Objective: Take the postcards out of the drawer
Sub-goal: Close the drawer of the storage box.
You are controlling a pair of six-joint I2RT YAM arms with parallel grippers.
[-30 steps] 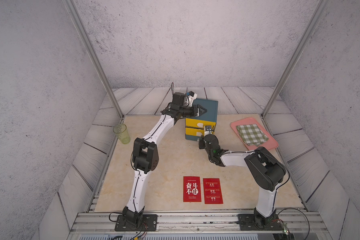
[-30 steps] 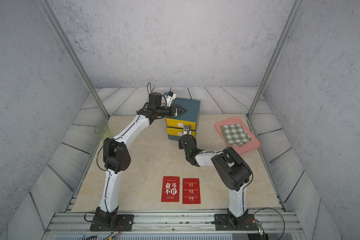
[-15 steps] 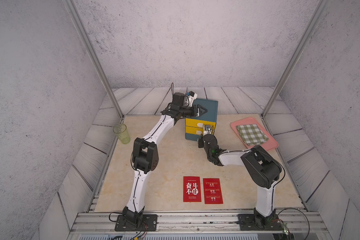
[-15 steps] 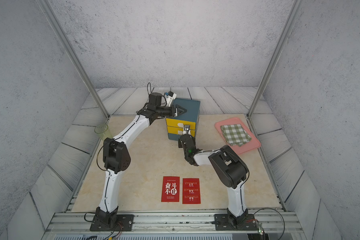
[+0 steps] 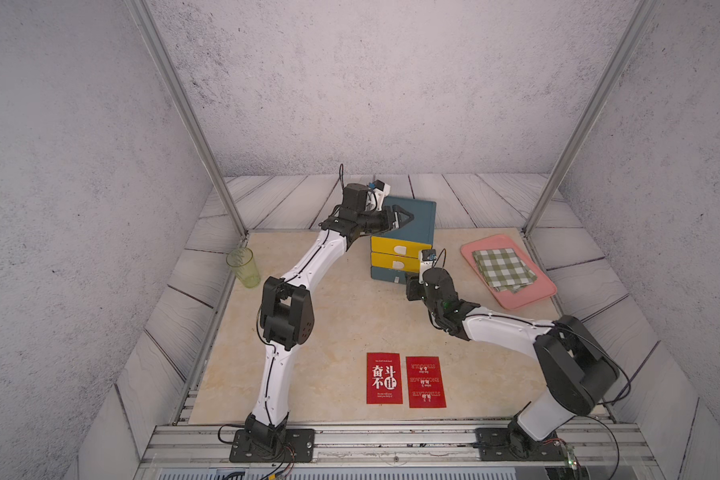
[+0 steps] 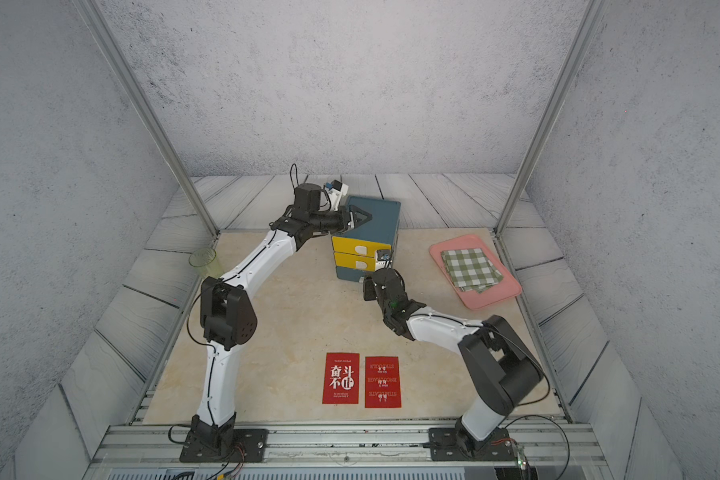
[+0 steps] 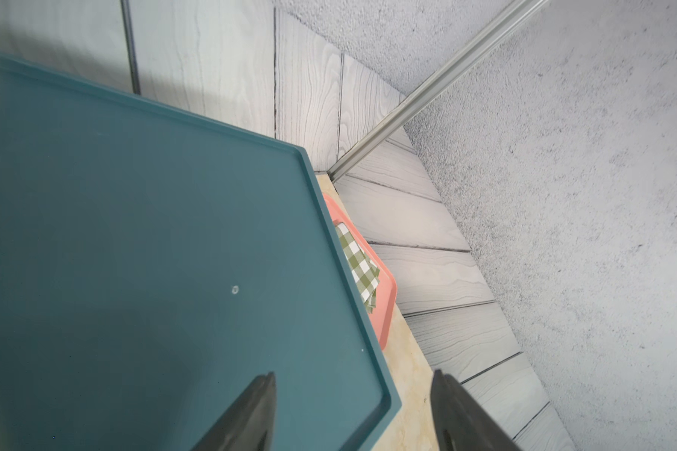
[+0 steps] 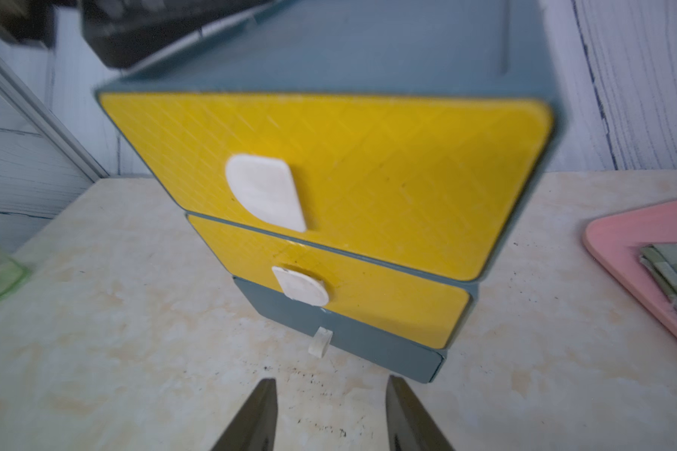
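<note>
Two flat red postcards with white lettering lie out on the beige table; any others, I judge, are inside the shut teal-and-yellow drawer cabinet. My right gripper gapes empty before its lowest tab, my left gripper likewise above its top.

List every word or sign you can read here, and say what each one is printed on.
"奋斗不止": left red postcard, big white characters.
"STRUGGLE": right red postcard, upside down in both top views.
"ENCOURAGE": same postcard.
"STIMULATE": same postcard.
Small print on both postcards: too small to read.
No lettering shows on the drawer box, cup, tray or cloth.
</note>
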